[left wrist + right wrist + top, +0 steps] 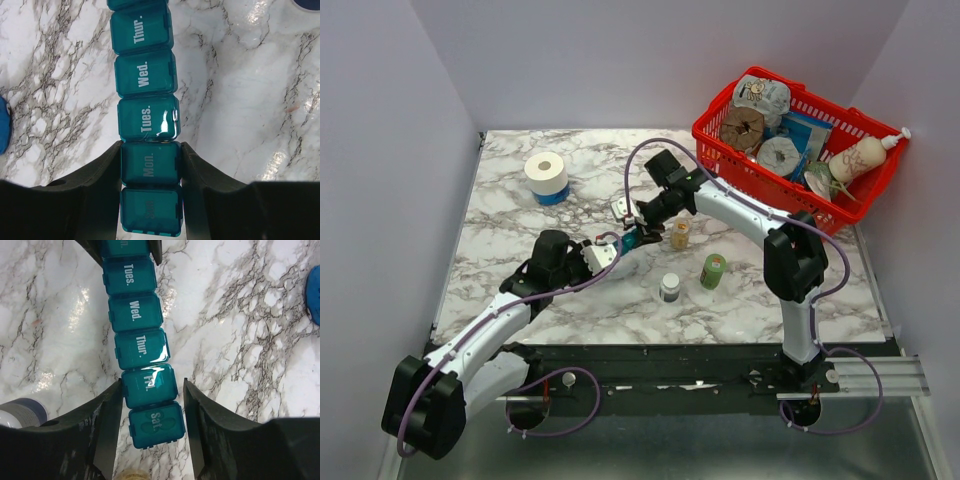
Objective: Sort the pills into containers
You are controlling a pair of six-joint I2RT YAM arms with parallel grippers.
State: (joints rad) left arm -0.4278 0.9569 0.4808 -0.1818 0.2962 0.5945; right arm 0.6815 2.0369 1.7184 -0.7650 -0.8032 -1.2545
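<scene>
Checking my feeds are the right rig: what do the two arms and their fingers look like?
Both the left arm and right arm have white link shells with black joint housings. A lilac cable loops loosely along each. The fingers are matte black, broad and tapering, with no markings visible.

Marble-patterned table, white roll rear left, red basket rear right, tan bottle, green bottle, white jar, teal pill organiser mid-table.

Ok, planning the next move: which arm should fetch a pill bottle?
Right, probably. The right claw straddles the pill box loosely, a gap on one side, with the tan bottle just beside it. The left claw grips the box's Mon. end and can steady it.
</scene>
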